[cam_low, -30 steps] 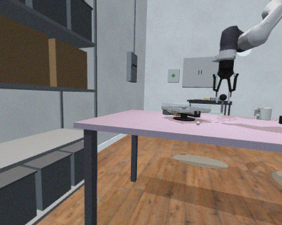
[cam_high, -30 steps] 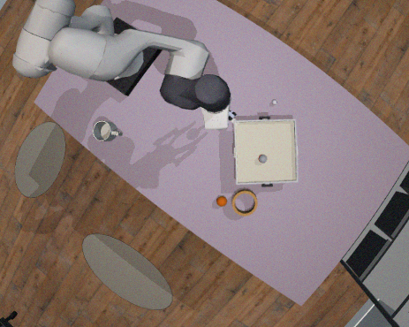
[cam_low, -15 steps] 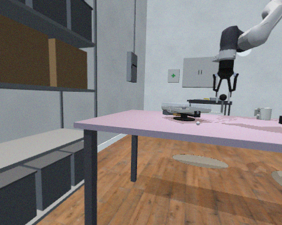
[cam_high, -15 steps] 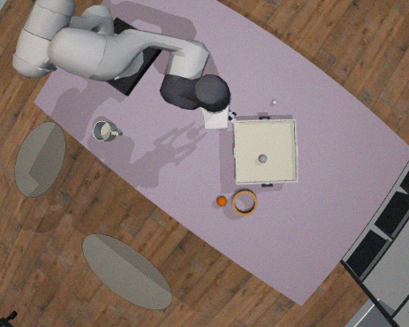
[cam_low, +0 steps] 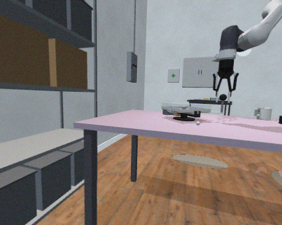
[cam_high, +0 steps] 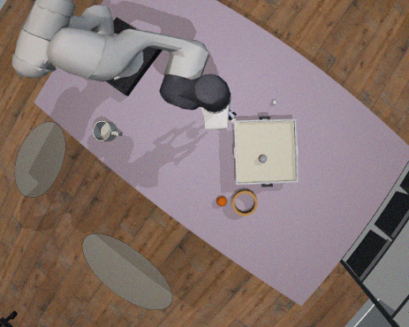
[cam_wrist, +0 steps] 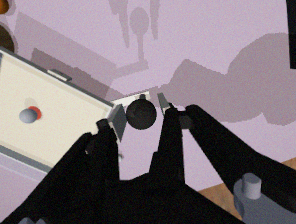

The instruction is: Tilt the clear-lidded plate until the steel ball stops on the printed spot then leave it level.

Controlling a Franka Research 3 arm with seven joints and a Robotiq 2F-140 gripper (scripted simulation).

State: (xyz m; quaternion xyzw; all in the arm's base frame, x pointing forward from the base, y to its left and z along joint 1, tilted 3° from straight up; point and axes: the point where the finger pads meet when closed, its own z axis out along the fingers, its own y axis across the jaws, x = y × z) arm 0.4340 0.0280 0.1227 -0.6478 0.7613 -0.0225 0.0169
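Over by the left edge of the worktop there's a mug well away from the action, so no risk of it touching the plate.

Moving right, about mid-table, the gripper hangs over the black knob that sticks out at the far-left corner of the clear-lidded plate. The fingers sit either side of the knob with a gap showing, so I'd say it's released, not gripping anything. My guess is the knob is the handle for tilting.

The steel ball sits a bit off centre on the plate, covering the red printed spot, I think.

Toward the front edge, an orange ball and a wooden ring sit close to the plate's rim without touching it. A small white ball lies just off the plate's far side.
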